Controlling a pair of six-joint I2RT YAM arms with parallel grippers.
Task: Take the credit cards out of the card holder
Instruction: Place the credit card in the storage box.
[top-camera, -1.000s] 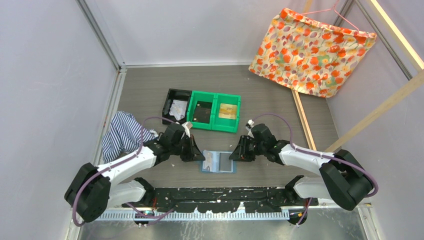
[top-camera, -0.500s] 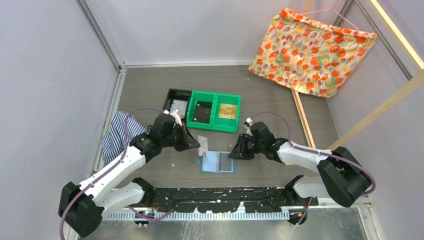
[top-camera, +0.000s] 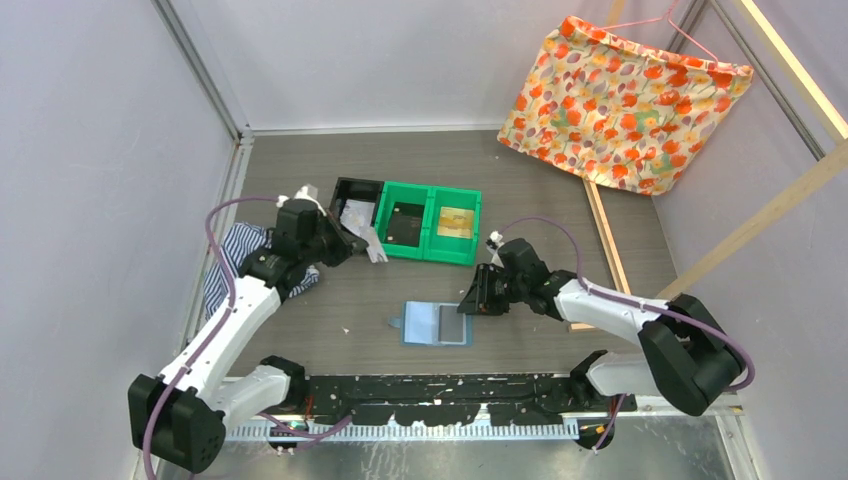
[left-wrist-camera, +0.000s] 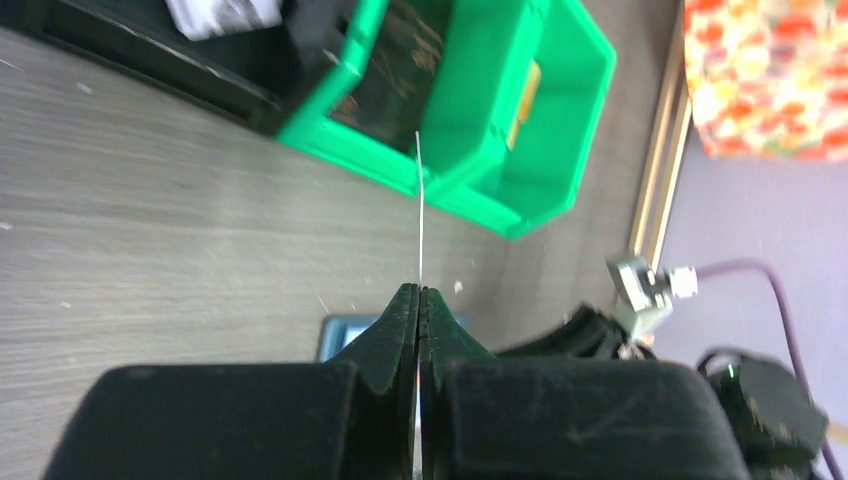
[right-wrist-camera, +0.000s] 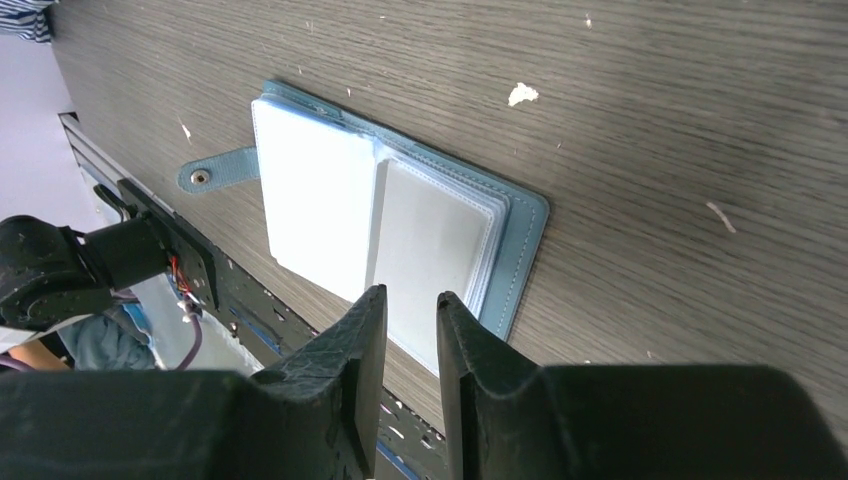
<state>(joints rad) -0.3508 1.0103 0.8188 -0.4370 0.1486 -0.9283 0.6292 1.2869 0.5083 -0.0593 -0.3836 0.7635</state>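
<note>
Pinched whitish credit card (top-camera: 377, 249) in left tool (left-wrist-camera: 418, 296), left of centre, beside green bins (top-camera: 430, 225). Held right tool (top-camera: 468, 306) slightly spread over open card holder (top-camera: 437, 324), lower centre.

On my grey wood-grain table (top-camera: 520, 180) I see the open card holder (top-camera: 436, 324), with green bins (top-camera: 428, 224) at its 12 o'clock, a black bin (top-camera: 350, 205) at 11 and a striped cloth (top-camera: 225, 272) at 10.
</note>
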